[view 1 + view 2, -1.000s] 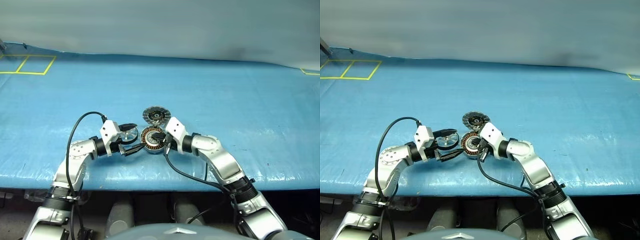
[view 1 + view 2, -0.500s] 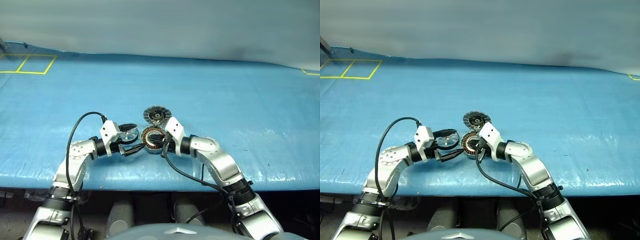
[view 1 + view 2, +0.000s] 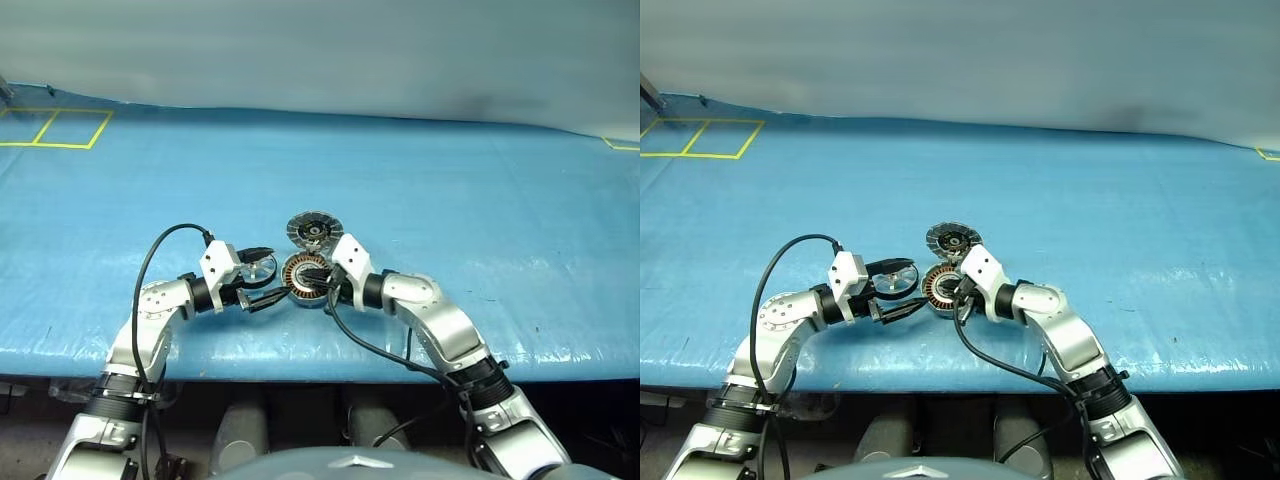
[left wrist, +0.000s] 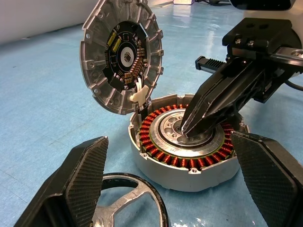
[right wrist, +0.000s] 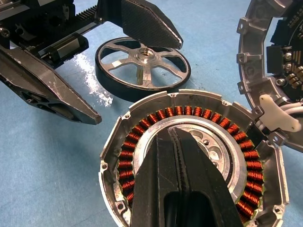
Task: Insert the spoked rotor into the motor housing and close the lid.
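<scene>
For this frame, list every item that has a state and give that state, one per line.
motor housing: flat on the table, open, windings exposed, no rotor inside.
lid: swung up on its hinge, standing open.
spoked rotor: lying flat on the table beside the housing, not inserted.
left hand: fingers open, straddling the rotor, not gripping it.
right hand: fingers shut, tips at the housing's centre hub.

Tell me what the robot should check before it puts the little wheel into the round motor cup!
1. Lid swung open: ok.
2. Motor housing flat on the blue table: ok.
3. Housing centre free: not ok, the shut right gripper pokes into it.
4. Left gripper open around the spoked rotor: ok.
5. Rotor gripped: not ok, it lies on the table.
</scene>
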